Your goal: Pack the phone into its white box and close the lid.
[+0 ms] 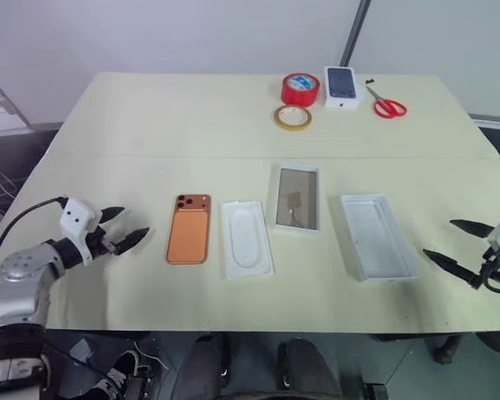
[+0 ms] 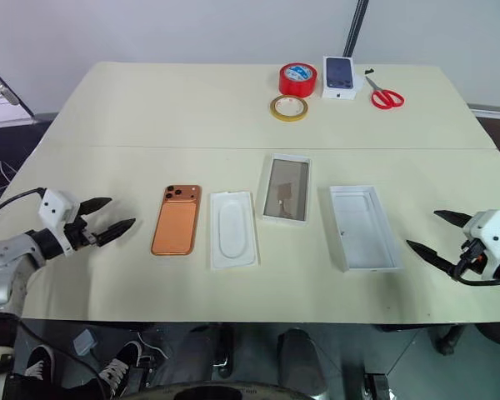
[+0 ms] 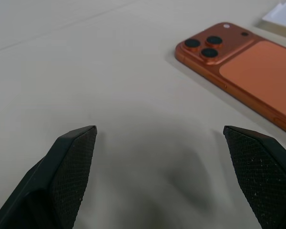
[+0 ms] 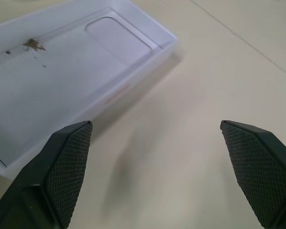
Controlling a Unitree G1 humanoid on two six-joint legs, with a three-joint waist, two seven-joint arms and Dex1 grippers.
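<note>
The orange phone (image 1: 188, 240) lies back up on the table, camera bump toward the far side. My left gripper (image 1: 132, 225) hovers open just left of it, its fingers (image 3: 76, 162) pointing at the phone (image 3: 243, 71). The white box (image 1: 297, 197), with a glossy grey-brown floor, sits right of centre. The lid (image 1: 377, 236) lies inside up further right. My right gripper (image 1: 440, 238) stands open to the right of the lid (image 4: 62, 71), empty.
A flat white insert (image 1: 247, 237) with an oblong recess lies between phone and box. At the far edge sit a red tape roll (image 1: 301, 88), a yellow tape ring (image 1: 292, 117), a small box picturing a dark phone (image 1: 342, 86) and red scissors (image 1: 388, 106).
</note>
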